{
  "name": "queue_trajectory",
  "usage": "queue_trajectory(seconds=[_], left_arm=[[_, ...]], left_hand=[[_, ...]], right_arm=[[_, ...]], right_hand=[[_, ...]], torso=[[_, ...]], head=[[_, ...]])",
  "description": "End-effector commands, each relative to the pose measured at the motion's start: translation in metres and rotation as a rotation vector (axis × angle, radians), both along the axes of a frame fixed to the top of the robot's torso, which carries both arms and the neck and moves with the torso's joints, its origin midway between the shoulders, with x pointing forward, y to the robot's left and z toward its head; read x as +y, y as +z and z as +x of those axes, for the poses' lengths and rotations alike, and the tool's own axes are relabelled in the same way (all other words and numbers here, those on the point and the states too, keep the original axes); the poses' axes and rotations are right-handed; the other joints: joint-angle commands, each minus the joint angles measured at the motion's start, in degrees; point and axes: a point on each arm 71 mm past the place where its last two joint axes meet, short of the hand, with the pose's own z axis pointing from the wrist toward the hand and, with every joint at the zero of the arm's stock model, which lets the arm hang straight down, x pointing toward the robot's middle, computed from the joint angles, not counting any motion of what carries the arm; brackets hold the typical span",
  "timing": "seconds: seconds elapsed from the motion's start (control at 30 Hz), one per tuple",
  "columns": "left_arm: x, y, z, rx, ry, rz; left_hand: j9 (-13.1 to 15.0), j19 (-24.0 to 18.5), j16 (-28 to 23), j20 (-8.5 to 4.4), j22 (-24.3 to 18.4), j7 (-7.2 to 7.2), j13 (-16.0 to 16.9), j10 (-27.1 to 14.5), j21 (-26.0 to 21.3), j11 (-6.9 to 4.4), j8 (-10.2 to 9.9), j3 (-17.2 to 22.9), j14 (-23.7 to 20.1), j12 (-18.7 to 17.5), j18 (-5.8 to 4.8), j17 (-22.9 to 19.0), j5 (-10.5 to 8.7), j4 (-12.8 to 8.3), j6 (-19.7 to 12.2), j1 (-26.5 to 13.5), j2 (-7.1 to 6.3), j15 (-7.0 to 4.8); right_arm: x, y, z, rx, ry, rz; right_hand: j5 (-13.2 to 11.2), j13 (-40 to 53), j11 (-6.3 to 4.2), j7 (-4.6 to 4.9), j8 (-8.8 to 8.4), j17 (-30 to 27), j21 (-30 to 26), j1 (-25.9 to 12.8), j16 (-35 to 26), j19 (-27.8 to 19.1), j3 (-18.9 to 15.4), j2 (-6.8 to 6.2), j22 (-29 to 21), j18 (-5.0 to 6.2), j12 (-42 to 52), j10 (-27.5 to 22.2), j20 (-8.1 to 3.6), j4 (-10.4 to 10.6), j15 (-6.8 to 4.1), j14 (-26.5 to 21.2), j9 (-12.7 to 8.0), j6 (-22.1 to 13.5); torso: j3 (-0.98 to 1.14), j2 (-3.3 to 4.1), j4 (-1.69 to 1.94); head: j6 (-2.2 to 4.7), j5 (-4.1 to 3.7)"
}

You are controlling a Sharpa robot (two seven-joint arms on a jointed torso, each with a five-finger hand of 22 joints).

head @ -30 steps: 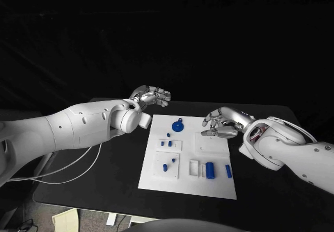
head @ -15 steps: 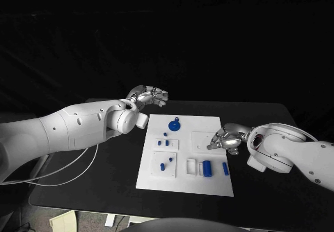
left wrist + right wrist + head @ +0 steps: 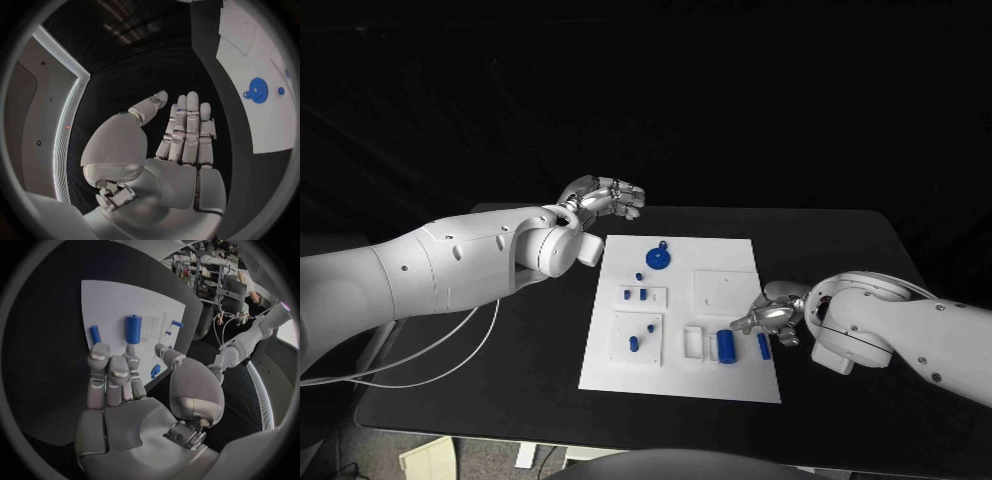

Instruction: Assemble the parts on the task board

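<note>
The white task board point(image 3: 682, 372) lies in the middle of the black table. On it are a blue disc point(image 3: 661, 260), several small blue pegs, a thick blue cylinder point(image 3: 727, 346) and a slim blue peg point(image 3: 763, 345). My right hand point(image 3: 773, 316) hovers at the board's right edge, just beside the slim peg, and holds nothing. The right wrist view has that hand point(image 3: 125, 390) reaching over the board point(image 3: 119, 300) toward the slim peg point(image 3: 95, 333) and the cylinder point(image 3: 132, 328). My left hand point(image 3: 606, 196) is raised beyond the board's far left corner; its fingers point(image 3: 186, 125) are straight and it holds nothing.
A white square recess point(image 3: 724, 287) lies on the board's right half, and two narrow white slots point(image 3: 695, 343) sit left of the cylinder. A white cable point(image 3: 459, 345) trails over the table's left side. The left wrist view shows the board point(image 3: 250, 45) with the disc point(image 3: 257, 91).
My right hand has moved toward me along the board's right edge, from beside the square recess to beside the slim peg. The left hand has stayed in place.
</note>
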Motion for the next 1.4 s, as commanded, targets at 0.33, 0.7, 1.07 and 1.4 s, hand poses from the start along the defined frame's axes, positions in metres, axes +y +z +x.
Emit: queue_trajectory(seconds=[0.33,0.7,1.07,1.4], left_arm=[[-0.003,0.002,0.000,-0.009,-0.016,-0.014],[-0.002,0.002,0.000,-0.009,-0.015,-0.014],[-0.003,0.002,0.000,-0.008,-0.016,-0.014],[-0.003,0.002,0.000,-0.007,-0.017,-0.014]], left_hand=[[-0.08,0.46,-0.43,-0.09,0.09,0.00,-0.08,-0.23,-0.40,-0.02,0.30,-0.22,0.48,-0.22,0.34,0.20,-0.05,0.31,-0.22,0.23,-0.26,0.07],[-0.09,0.46,-0.49,-0.09,0.11,0.01,-0.08,-0.24,-0.42,-0.02,0.30,-0.25,0.49,-0.22,0.35,0.28,-0.05,0.34,-0.23,0.19,-0.26,0.08],[-0.10,0.47,-0.53,-0.09,0.12,0.01,-0.08,-0.24,-0.44,-0.02,0.31,-0.25,0.49,-0.21,0.35,0.33,-0.05,0.35,-0.24,0.18,-0.26,0.07],[-0.10,0.47,-0.57,-0.10,0.14,0.01,-0.08,-0.25,-0.46,-0.02,0.31,-0.26,0.50,-0.21,0.36,0.38,-0.05,0.36,-0.25,0.18,-0.25,0.07]], right_arm=[[0.009,-0.021,-0.006,0.072,-0.004,-0.011],[0.007,-0.035,-0.008,0.112,-0.005,-0.039],[0.017,-0.043,-0.010,0.117,0.000,-0.029],[0.026,-0.047,-0.011,0.118,0.010,-0.019]], right_hand=[[-0.28,1.24,-0.31,0.50,0.50,0.53,0.90,-1.33,0.34,0.15,0.97,-0.72,1.17,3.09,0.60,0.47,-0.81,1.71,-0.41,-0.21,0.86,0.93],[-0.28,1.27,-0.30,0.52,0.45,0.64,1.07,-1.58,0.34,0.07,1.00,-0.73,1.17,3.09,0.45,0.33,-0.83,1.91,-0.40,-0.20,1.00,0.80],[-0.28,1.38,-0.29,0.53,0.44,0.71,1.20,-1.45,0.33,-0.01,1.06,-0.57,1.18,3.09,0.40,0.28,-0.85,1.77,-0.39,-0.19,1.11,0.73],[-0.28,1.50,-0.27,0.55,0.40,0.82,1.41,-1.21,0.30,-0.14,1.09,-0.42,1.19,3.09,0.29,0.17,-0.88,1.38,-0.36,-0.19,1.28,0.63]], torso=[[0.08,0.03,-0.02],[0.07,0.02,-0.07],[0.05,0.02,-0.03],[-0.01,0.02,0.02]], head=[[-0.35,0.17],[-0.75,0.42],[-0.87,0.43],[-1.00,0.50]])
